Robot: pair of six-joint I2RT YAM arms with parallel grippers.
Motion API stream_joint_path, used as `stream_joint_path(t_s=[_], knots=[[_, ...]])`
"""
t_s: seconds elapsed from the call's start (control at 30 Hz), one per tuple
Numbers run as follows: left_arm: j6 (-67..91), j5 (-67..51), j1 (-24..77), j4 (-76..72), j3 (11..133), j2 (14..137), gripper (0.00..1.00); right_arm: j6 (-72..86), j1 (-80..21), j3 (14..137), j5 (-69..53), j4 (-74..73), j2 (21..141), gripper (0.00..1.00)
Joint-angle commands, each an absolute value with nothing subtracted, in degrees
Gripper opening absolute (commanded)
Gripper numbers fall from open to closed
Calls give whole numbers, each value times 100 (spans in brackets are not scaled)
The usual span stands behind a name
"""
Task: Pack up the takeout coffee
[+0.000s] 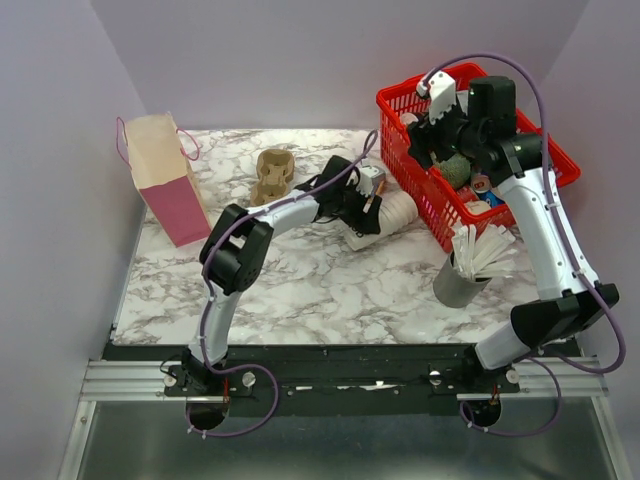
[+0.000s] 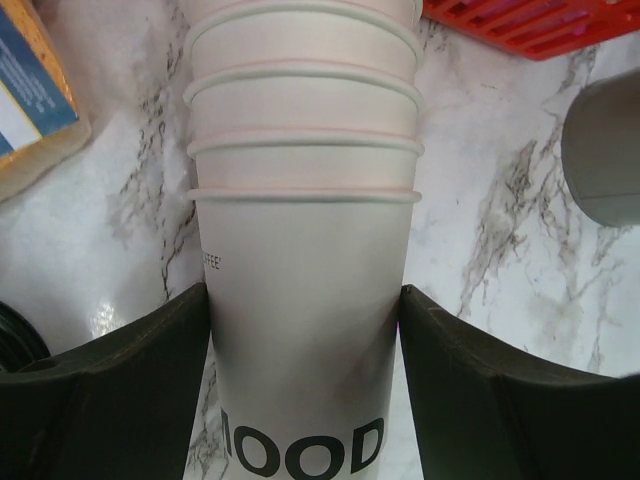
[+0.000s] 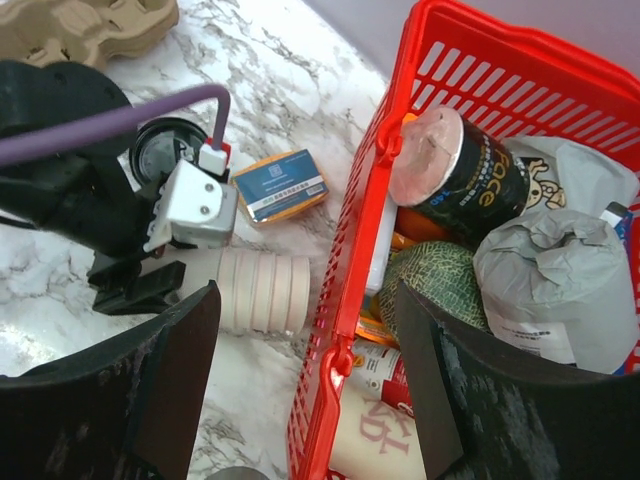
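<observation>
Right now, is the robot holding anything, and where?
The left gripper clasps the stack of white cups by the outer cup's sides; the right gripper holds nothing.

A round black lid lies on the table, partly hidden.

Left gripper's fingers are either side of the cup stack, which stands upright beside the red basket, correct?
Not upright: the cup stack lies on its side beside the red basket, left gripper fingers either side. The top external view shows it.
</observation>
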State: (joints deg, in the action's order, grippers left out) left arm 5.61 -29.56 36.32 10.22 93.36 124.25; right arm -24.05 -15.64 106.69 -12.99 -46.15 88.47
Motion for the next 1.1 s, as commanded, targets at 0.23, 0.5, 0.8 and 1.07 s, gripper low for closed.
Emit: stream_joint_path(t_s=[0.23,0.5,0.8,1.07], knots=[[650,-4692,2770,177,8070,10593,65,-2734,-1538,11241,-2741,-5852,9325,79],[-719,-5370,2312,579,6980,9379,65,-2777,-1512,11451,-3945,-6380,9895,80],[-835,-5256,2250,195,6223,8429,66,-2962,-1494,11716,-5359,-7092,10309,80],[-826,-5150,2259,70,6179,8174,67,-2927,-1494,11479,-5616,-7277,10468,80]])
